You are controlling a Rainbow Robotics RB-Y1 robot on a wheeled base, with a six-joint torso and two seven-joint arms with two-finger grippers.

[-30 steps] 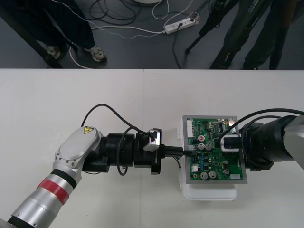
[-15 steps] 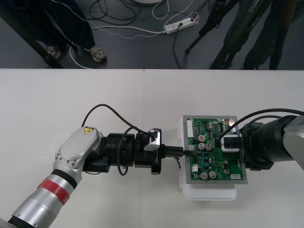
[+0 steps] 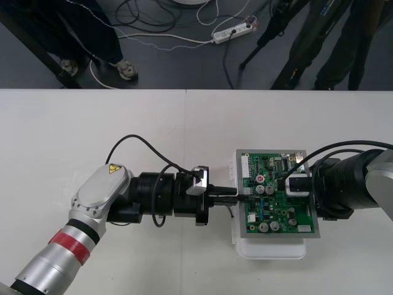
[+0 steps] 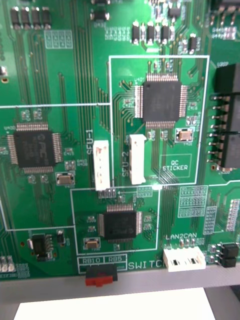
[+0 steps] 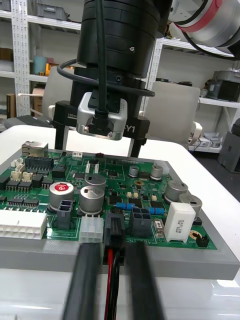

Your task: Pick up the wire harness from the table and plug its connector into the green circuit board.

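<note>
L gripper (image 5: 114,250) sits at the 9 o'clock edge of the green circuit board (image 3: 277,212), its arm coming in from the table's (image 3: 92,135) 7 o'clock corner. Its fingers (image 5: 89,280) are opening around the wire harness (image 5: 112,272). Red + black wires run up btw them, w/ the small black plug (image 5: 114,229) just past the tips. Plug stands in the connector row along the board's edge nearest that gripper, btw a white connector (image 5: 91,230) and a black connector (image 5: 141,221). It touches the board there, but whether it's fully seated can't be told.

R gripper (image 3: 285,184) is over the board's 3 o'clock side, w/ a camera on top. Seen from the L wrist, its fingers (image 5: 60,137) stand well apart w/ nothing btw them, tips down by the board's far edge. R wrist cam looks close onto the board: black chips, white headers and a red switch (image 4: 101,276) at the edge.

Board rests on a white base (image 3: 270,251), approx 3 o'clock from table centre.
</note>
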